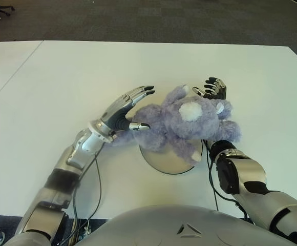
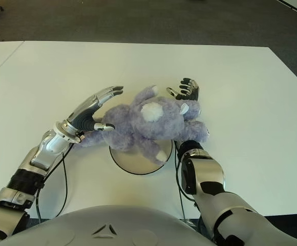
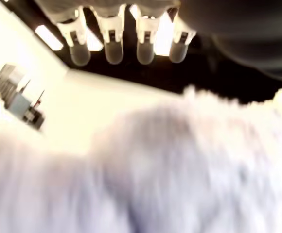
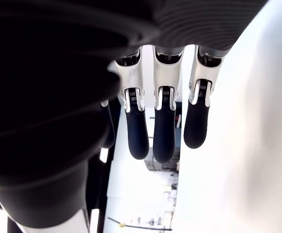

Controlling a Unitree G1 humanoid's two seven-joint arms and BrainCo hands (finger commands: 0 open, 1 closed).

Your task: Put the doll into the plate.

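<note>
Doll (image 1: 187,125) lies over the plate (image 1: 164,161) on the white desk (image 1: 61,77), flanked by left hand (image 1: 123,113) and right hand (image 1: 212,89), the left's fingers extended, the right's half curled, gripping nothing.

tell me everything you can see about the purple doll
The doll is a fluffy lavender plush animal with long shaggy fur, a white patch on its upper side and pale tips on some limbs. It lies sprawled across the round beige plate, covering most of it and hanging over its far rim. The left hand, fingers extended, has its thumb against the doll's left side; the right hand shows behind its right side, fingers half curled. Neither hand closes on it.
</note>
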